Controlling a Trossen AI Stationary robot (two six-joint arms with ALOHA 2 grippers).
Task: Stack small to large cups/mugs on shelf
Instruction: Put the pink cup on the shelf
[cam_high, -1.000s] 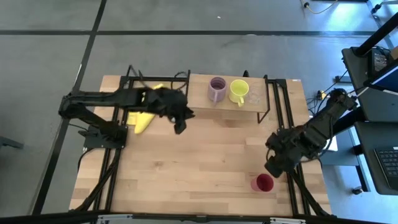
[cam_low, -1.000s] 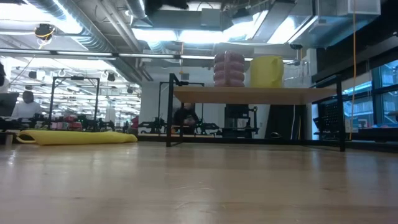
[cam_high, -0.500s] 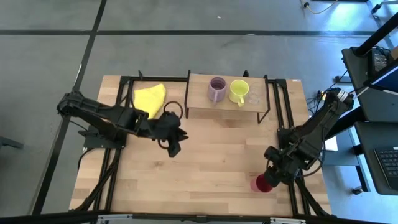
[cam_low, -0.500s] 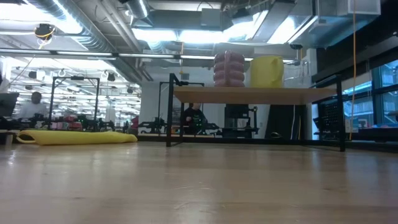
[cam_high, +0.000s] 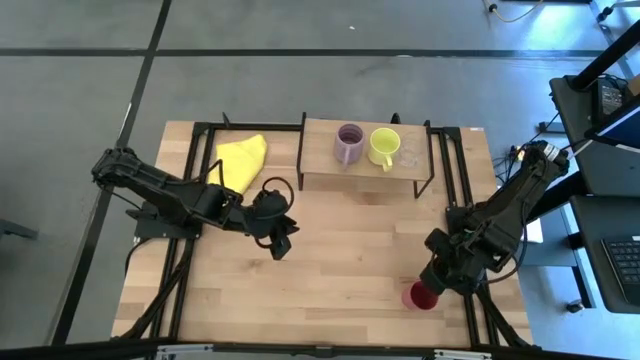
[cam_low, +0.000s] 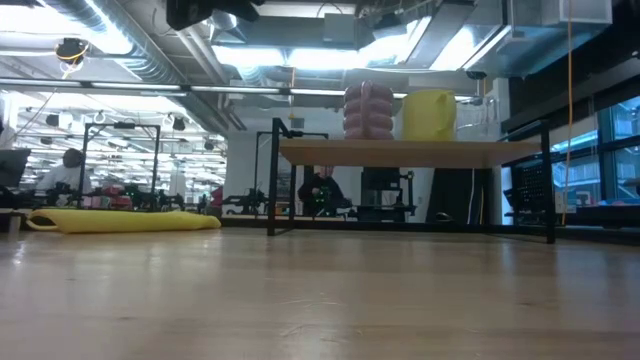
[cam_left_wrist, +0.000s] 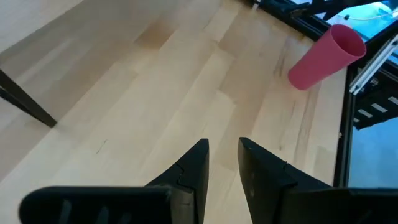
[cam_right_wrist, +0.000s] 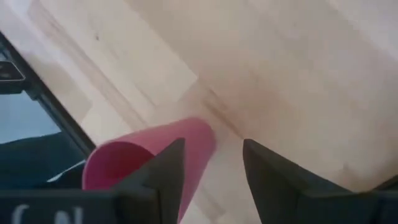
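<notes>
right pincer (cam_high: 432, 287) sits at the near right corner of the counter (cam_high: 330, 260), fingers spread apart in the right wrist view with nothing gripped, the dark red cup (cam_right_wrist: 152, 158) right in front of them, one finger overlapping the cup wall in that view, can't tell if it touches; in the high view the pincer covers part of the cup (cam_high: 418, 297), cup stands upright, open mouth up, close to the counter edge; looks like a thin-walled plain tumbler with no handle, judged light, stiff, smooth so a bit slippery, likely to tip or skid if nudged on one side; best hold judged across the wall just under the rim or one finger inside the mouth and one outside, squeeze gently; left pincer (cam_high: 279, 241) hovers over the middle-left of the counter, fingers nearly together with a narrow gap, empty, waiting; shelf (cam_high: 365, 166) at the far edge carries the lilac purple mug (cam_high: 349, 144) and yellow-green mug (cam_high: 383, 147) side by side, a tiny clear glass (cam_high: 409, 156) just beside the yellow-green one, hard to make out; yellow cloth (cam_high: 240, 158) lies on the counter left of the shelf; red cup well apart from the shelf, not yet lifted
</notes>
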